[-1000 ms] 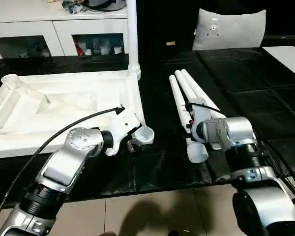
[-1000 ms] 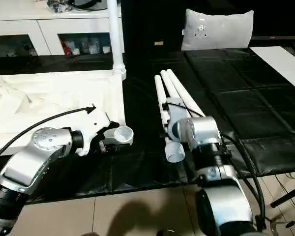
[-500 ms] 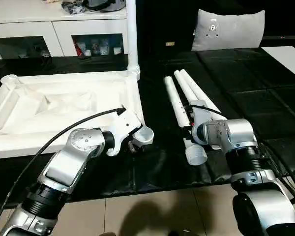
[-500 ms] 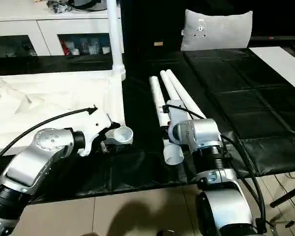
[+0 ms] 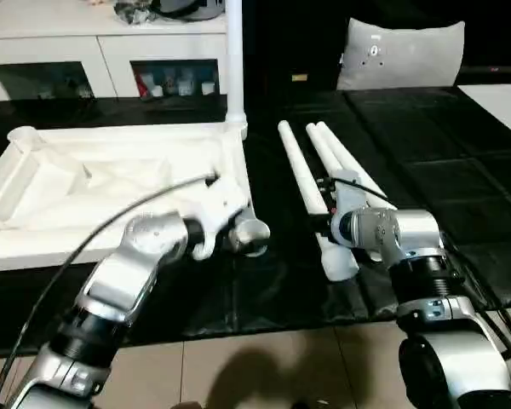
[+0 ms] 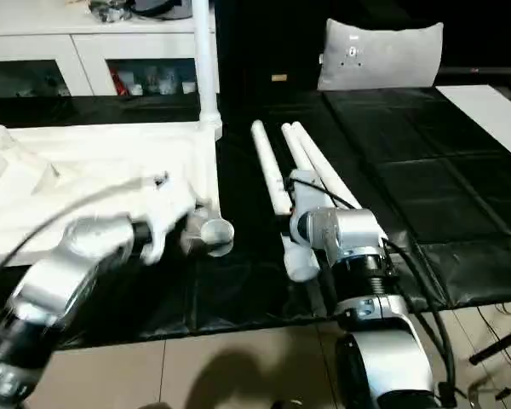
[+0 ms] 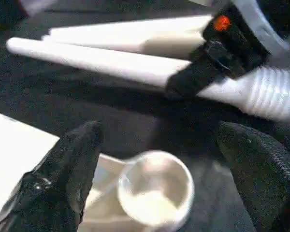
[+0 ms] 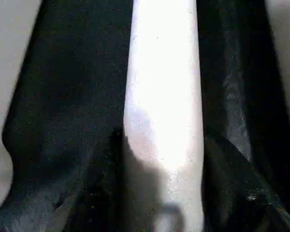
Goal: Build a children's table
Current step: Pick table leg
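The children's table top lies upside down at the left, white and ribbed. One leg stands upright in its far right corner socket. My left gripper is open, its fingers either side of the near right corner socket without touching it. Three legs lie on the black cover to the right. My right gripper is shut on the leftmost leg near its threaded end. That leg runs between the right gripper's own fingers. The other two legs lie together beside it.
A white cabinet stands behind the work table and a grey cushion at the back right. A white sheet lies at the far right. The table's front edge and tiled floor are close below my arms.
My right gripper has closed on the leftmost lying leg, and that leg has swung left, away from the other two. The left gripper stays open at the corner socket.
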{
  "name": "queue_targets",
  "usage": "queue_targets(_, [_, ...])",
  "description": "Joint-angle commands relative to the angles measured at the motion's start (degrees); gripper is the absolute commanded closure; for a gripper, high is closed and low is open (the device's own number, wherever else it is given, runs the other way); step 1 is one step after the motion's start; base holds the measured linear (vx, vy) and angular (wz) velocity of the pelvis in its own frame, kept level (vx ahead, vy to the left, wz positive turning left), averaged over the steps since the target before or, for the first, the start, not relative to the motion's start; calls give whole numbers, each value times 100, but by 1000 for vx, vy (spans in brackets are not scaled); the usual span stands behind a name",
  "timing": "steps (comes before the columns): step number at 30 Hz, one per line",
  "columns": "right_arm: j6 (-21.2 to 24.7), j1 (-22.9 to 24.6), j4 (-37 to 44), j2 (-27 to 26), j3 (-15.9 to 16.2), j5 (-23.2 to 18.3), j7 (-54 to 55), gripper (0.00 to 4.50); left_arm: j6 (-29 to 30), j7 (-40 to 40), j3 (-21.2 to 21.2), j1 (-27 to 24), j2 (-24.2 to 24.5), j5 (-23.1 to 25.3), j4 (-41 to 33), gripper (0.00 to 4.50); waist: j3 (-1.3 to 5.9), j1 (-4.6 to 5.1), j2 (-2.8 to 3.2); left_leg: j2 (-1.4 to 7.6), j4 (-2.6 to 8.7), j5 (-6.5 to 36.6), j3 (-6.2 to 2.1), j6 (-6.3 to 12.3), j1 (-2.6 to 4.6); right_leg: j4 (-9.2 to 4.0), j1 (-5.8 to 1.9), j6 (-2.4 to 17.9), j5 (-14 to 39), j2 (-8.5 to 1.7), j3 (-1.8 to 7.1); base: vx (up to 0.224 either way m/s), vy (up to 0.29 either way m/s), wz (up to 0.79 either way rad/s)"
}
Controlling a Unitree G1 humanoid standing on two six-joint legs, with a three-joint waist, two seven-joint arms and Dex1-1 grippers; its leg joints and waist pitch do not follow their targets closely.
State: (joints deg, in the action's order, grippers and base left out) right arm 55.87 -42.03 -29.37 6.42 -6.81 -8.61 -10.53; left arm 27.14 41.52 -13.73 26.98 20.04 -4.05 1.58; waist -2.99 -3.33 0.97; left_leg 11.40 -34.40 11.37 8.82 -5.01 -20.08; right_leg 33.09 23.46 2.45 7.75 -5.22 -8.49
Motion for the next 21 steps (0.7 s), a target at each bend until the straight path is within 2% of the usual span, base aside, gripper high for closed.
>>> queue_targets(1, [-216,-24,224,19,-192,-125,3,264,-61,-178,160,103,-108,-95,133,30,437,-10,57,101,388,798,0,-31,-17,-375,-379,354,1975,-320,324,0,0,0])
queue_targets(2, [-330,-14,288,29,-253,-159,-7,264,-97,-255,227,152,-183,-128,186,30,438,0,28,86,372,816,26,0,-15,-404,-370,352,1965,-308,320,0,0,0])
queue_targets(4, [-629,-14,441,32,-505,-333,-64,264,-99,-468,416,320,-373,-220,327,30,449,-18,24,99,374,739,13,19,-22,-373,-383,393,1857,-311,322,0,0,0])
queue_targets(5, [-762,-9,478,28,-570,-395,-116,264,-94,-515,469,367,-426,-256,362,30,449,-14,-9,95,372,737,30,60,-34,-388,-389,386,1853,-312,327,0,0,0])
queue_targets(6, [-992,0,568,21,-707,-543,-248,264,-76,-660,619,495,-572,-349,462,30,457,-29,-5,97,369,707,18,76,-31,-359,-395,402,1832,-320,321,0,0,0])
queue_targets(8, [-1086,-1,651,11,-819,-695,-393,264,11,-817,799,637,-734,-484,567,30,447,-36,-14,82,361,728,36,144,-29,-396,-391,392,1926,-316,314,0,0,0])
queue_targets(9, [-1215,0,753,-5,-938,-893,-621,264,145,-996,1020,813,-928,-669,689,0,442,-30,-46,75,354,718,57,202,-46,-392,-396,408,1957,-308,314,0,0,0])
queue_targets(10, [-1310,12,829,-11,-994,-1038,-826,264,171,-1127,1145,930,-1047,-754,775,0,448,-55,-109,91,357,692,49,245,-40,-408,-399,383,2011,-321,308,0,0,0])
queue_targets(12, [-1308,28,888,-13,-1053,-1183,-1004,264,236,-1236,1297,1054,-1179,-896,876,0,447,-83,-71,86,349,630,46,308,-56,-407,-393,359,2097,-325,294,0,0,0])
queue_targets(13, [-1311,50,931,-8,-1092,-1319,-1195,264,232,-1297,1401,1159,-1282,-1013,946,0,441,-72,-84,78,345,598,49,332,-73,-425,-396,340,2115,-318,291,0,0,0])
queue_targets(14, [-1303,89,1003,-2,-1171,-1585,-1572,264,257,-1423,1633,1367,-1496,-1284,1070,0,458,-102,-115,63,327,497,70,404,-83,-410,-412,369,2046,-319,297,0,0,0])
queue_targets(15, [-1308,133,1085,-14,-1214,-1778,-1825,264,313,-1523,1817,1500,-1652,-1494,1126,0,464,-131,-103,79,326,472,56,431,-75,-416,-402,382,2009,-333,297,0,0,0])
queue_targets(16, [-1308,133,1085,-14,-1214,-1778,-1825,264,313,-1523,1817,1500,-1652,-1494,1126,0,472,-151,-170,85,326,376,55,484,-104,-380,-423,416,1877,-332,295,0,0,0])
queue_targets(17, [-1322,181,1178,-39,-1262,-1994,-2073,264,372,-1625,2000,1622,-1800,-1707,1170,0,468,-164,-153,108,329,304,38,496,-115,-360,-412,472,1796,-343,296,0,0,0])
queue_targets(18, [-1257,249,1327,-74,-1303,-2238,-2323,264,510,-1689,2180,1715,-1953,-1981,1164,0,464,-178,-159,106,322,334,55,516,-100,-385,-403,486,1799,-338,293,0,0,0])
queue_targets(19, [-1257,249,1327,-74,-1303,-2238,-2323,264,510,-1689,2180,1715,-1953,-1981,1164,0,475,-204,-162,102,306,317,65,536,-89,-373,-405,512,1740,-342,299,0,0,0])
queue_targets(20, [-1142,361,1570,-127,-1333,-2579,-2684,264,797,-1695,2394,1821,-2179,-2454,1091,0,488,-242,-169,120,312,175,42,576,-112,-332,-405,559,1601,-345,302,0,0,0])
queue_targets(21, [-1105,432,1680,-136,-1298,-2701,-2828,264,956,-1704,2486,1864,-2289,-2628,1045,0,474,-277,-184,118,300,177,70,634,-101,-345,-401,645,1542,-351,304,0,0,0])
